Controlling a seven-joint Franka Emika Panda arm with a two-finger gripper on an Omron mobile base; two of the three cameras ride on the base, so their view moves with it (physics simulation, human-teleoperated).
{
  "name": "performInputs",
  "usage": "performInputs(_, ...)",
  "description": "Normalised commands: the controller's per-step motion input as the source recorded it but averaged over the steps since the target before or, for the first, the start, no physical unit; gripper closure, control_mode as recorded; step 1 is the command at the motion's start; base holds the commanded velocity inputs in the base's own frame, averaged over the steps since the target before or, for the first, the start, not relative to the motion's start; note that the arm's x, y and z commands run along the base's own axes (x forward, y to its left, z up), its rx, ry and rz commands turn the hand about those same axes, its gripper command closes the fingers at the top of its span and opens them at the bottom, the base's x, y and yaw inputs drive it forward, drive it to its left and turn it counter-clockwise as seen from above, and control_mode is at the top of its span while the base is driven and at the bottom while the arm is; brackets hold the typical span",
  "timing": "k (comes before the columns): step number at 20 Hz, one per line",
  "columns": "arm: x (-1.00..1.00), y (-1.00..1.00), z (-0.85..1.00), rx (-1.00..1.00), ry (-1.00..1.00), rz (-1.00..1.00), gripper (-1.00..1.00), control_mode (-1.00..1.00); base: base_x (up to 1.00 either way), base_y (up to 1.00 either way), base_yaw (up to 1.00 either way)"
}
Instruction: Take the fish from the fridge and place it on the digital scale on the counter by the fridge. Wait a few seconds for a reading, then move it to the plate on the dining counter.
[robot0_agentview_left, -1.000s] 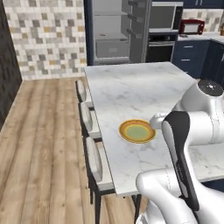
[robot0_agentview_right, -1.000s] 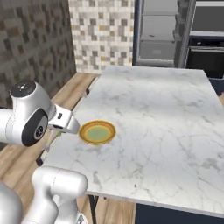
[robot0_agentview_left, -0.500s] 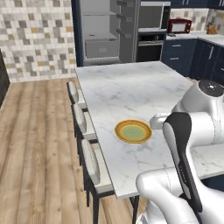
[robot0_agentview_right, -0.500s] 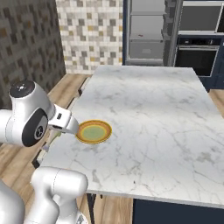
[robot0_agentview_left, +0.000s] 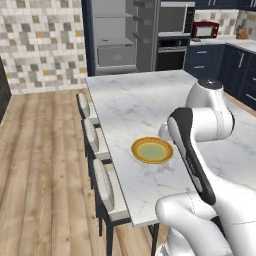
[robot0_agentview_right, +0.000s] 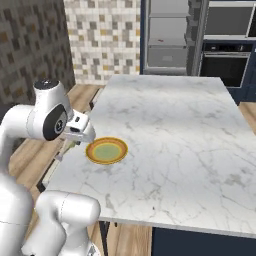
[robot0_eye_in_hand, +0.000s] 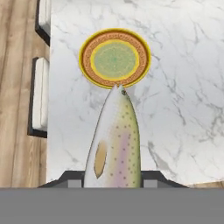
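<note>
You're holding the fish (robot0_eye_in_hand: 114, 140) in the gripper (robot0_eye_in_hand: 113, 180): the jaws are partly closed, clamping on the middle of its body from both sides, and the fish is sticking straight out ahead of the hand. Its speckled pale body with a pinkish stripe is pointing at the plate (robot0_eye_in_hand: 115, 58), and in the hand view the snout is just overlapping the plate's near yellow-orange rim. You can't tell from here whether the fish is touching anything; it's looking lifted above the dining counter (robot0_eye_in_hand: 175, 87).

In the right base view the wrist is sitting just left of the plate (robot0_agentview_right: 106, 150), over the counter's stool-side edge, with the marble top (robot0_agentview_right: 175, 130) stretching away toward the fridge (robot0_agentview_right: 169, 35). In the left base view the arm's upper links are standing to the right of the plate (robot0_agentview_left: 152, 150), partly covering the counter (robot0_agentview_left: 135, 105). The fridge (robot0_agentview_left: 122, 35) is standing open at the back, grey shelves and drawer showing. Stools (robot0_agentview_left: 102, 185) are lining the counter's left side over the wood floor (robot0_agentview_left: 40, 165).
</note>
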Motion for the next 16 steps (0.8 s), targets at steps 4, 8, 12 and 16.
performInputs(4,1.00,0.00,-0.39,0.00,0.16,0.11,1.00,-1.00,0.00,0.00,0.00)
performInputs(8,1.00,0.00,-0.79,-0.05,0.09,0.02,1.00,-1.00,0.00,0.00,0.00)
performInputs(12,1.00,0.00,-0.60,-0.05,0.01,0.00,1.00,-1.00,0.00,0.00,0.00)
performInputs(16,0.98,0.00,-0.53,0.00,0.01,0.00,1.00,-1.00,0.00,0.00,0.00)
